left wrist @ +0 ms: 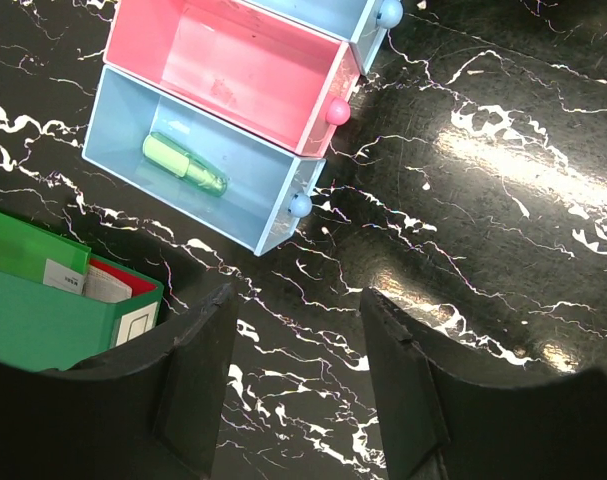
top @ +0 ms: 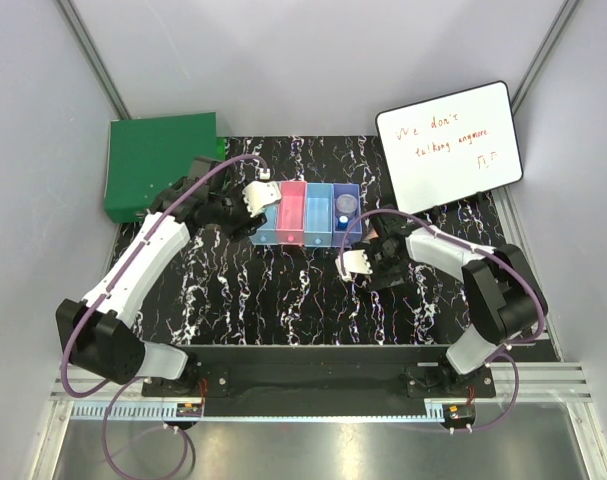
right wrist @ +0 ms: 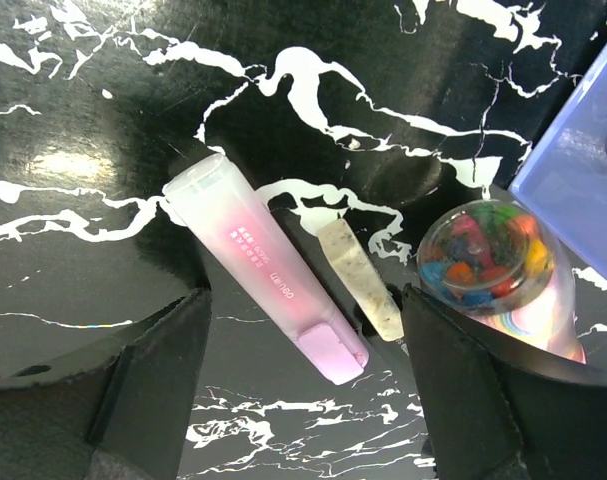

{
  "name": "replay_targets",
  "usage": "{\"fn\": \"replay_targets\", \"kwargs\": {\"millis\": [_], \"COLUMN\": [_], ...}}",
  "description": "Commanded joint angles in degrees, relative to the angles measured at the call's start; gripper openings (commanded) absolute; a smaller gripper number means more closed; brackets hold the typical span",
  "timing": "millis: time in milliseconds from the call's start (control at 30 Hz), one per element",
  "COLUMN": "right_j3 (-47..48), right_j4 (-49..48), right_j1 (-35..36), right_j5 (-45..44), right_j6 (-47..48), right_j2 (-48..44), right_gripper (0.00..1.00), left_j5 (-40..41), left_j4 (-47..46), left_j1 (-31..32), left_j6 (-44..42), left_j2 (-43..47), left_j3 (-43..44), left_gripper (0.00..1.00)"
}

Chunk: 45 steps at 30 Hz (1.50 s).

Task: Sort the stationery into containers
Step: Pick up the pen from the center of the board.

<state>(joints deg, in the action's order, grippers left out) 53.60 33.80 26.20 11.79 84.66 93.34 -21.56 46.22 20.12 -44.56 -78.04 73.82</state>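
Observation:
The containers (top: 308,213) stand in a joined row at mid-table: light blue, pink, light blue, purple. A green stick (left wrist: 184,165) lies in the end blue bin (left wrist: 248,205), and the pink bin (left wrist: 233,70) is empty. The purple bin (top: 347,214) holds a round grey disc (top: 347,201) and a small blue piece (top: 341,218). My left gripper (left wrist: 298,370) is open over bare table beside the blue bin. A pink marker (right wrist: 263,265), a speckled beige stick (right wrist: 360,280) and a clear dome of coloured bits (right wrist: 483,255) lie under my right gripper (right wrist: 303,370). It is open, with the marker's cap end between its fingers.
A large flat green box (top: 158,165) sits at the back left, its corner close to my left fingers (left wrist: 188,385). A white writing board (top: 448,140) with red handwriting leans at the back right. The purple bin's corner (right wrist: 578,170) is just right of the dome.

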Motion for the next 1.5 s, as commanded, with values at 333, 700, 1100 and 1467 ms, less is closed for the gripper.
{"fn": "replay_targets", "kwargs": {"millis": [333, 700, 1100, 1467], "right_j3": [5.28, 3.88, 2.13, -0.69], "right_j4": [6.89, 8.74, 12.87, 16.47], "right_j1": [0.08, 0.08, 1.23, 2.28], "right_j5": [2.89, 2.97, 4.12, 4.38], "right_j6": [5.86, 6.74, 9.29, 8.94], "right_j2": [8.26, 7.74, 2.12, -3.07], "right_gripper": [0.72, 0.65, 0.67, 0.71], "left_j5": [-1.46, -1.55, -1.55, -2.08], "left_j4": [-1.83, -1.83, -1.83, -1.74], "left_j1": [-1.05, -1.14, -1.22, -1.22], "left_j6": [-0.97, -0.88, -0.8, 0.17], "left_j2": [2.8, 2.8, 3.33, 3.33], "left_j3": [1.24, 1.41, 0.97, 1.32], "left_gripper": [0.57, 0.57, 0.57, 0.58]}}
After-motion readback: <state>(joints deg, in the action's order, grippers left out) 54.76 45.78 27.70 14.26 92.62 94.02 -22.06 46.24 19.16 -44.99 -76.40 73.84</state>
